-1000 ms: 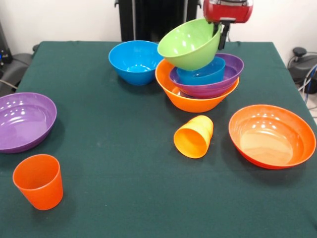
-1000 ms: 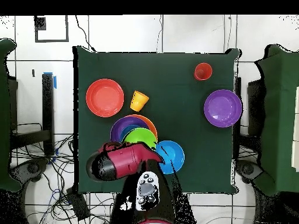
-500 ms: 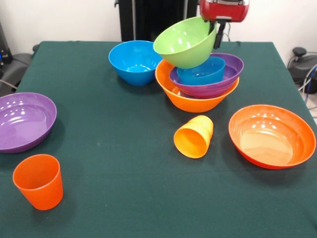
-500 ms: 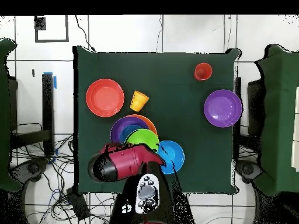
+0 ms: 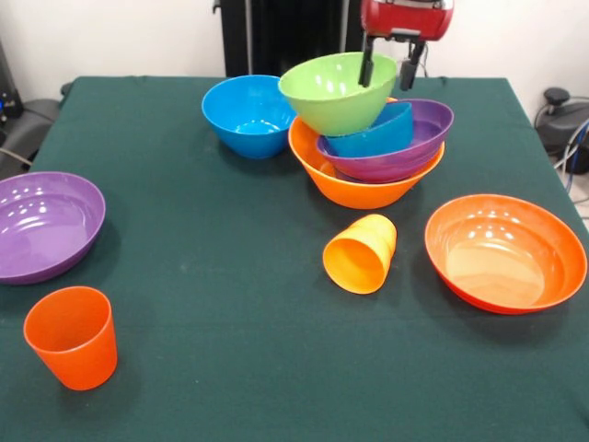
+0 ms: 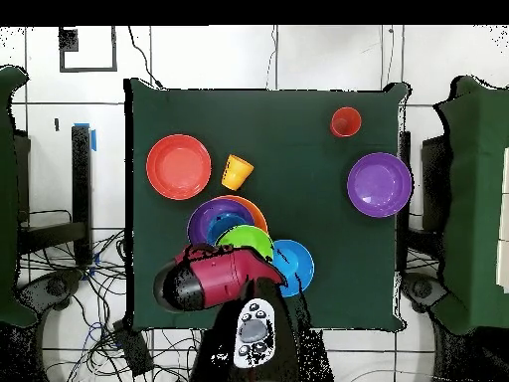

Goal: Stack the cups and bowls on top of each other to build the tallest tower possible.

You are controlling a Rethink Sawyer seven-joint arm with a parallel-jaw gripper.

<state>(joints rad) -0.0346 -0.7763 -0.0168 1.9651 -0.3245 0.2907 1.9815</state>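
Tower [image 5: 373,152] near the tabletop's far edge: a large yellow-orange bowl [image 5: 354,189] holding a purple bowl [image 5: 405,152], a small blue bowl [image 5: 377,136] and, tilted on top, the lime green bowl [image 5: 333,92]. The gripper [image 5: 386,63] has its fingers [image 5: 366,63] spread, straddling the green bowl's right rim. A yellow-orange cup [image 5: 361,253] lies on its side mid-table; a red-orange cup [image 5: 72,336] stands upright at the near left corner.

The glossy lime green plastic bowl [image 5: 336,92] is now sitting more level and lower, resting on the small blue bowl [image 5: 377,133] in the stack. The tool [image 5: 386,63] is now straddling its right rim with parted fingers, shifted left.
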